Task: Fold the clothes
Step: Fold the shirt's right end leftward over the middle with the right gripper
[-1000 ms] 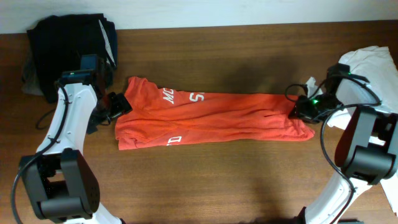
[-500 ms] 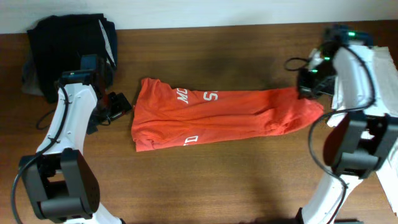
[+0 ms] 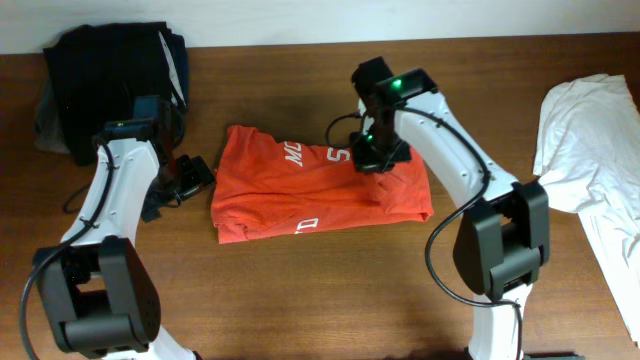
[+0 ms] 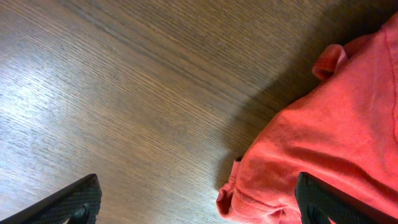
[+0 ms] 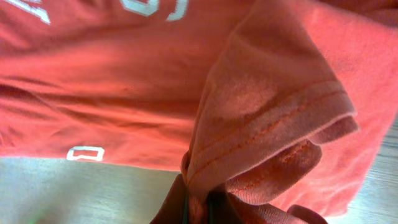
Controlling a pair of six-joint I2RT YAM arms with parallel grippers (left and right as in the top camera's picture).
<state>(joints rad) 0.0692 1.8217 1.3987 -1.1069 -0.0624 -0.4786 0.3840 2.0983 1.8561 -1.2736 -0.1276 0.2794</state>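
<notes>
the red-orange t-shirt (image 3: 300,195) lies on the wooden table (image 3: 300,300), a little left of the middle, as a flat band with its white lettering (image 3: 296,156) facing up. its right part is lifted and doubled back over the rest.

the right gripper (image 3: 372,158) is closed tight on a pinch of the shirt. in the right wrist view the stitched hem hangs in a bunch from the closed fingers, above the printed side of the cloth. in the overhead view this gripper is above the upper middle of the shirt.

the left gripper (image 3: 190,178) is wide open and holds nothing. it is just beside the left edge of the shirt (in its own view the two finger tips stand far apart, with bare wood and one corner of the cloth between them).

i judge that the step in hand is the crosswise fold, right end over left. the next move, i think, calls for bringing the held hem further toward the left edge, low over the cloth, so the upper layer lies flat and the edges meet, and only then opening the fingers. the pinch is small and bunched, so the layer may land wrinkled. the left gripper could pin the near edge so the shirt does not slide.

the dark garment pile (image 3: 110,75) and the white cloth (image 3: 590,140) lie apart, at the two far sides.
</notes>
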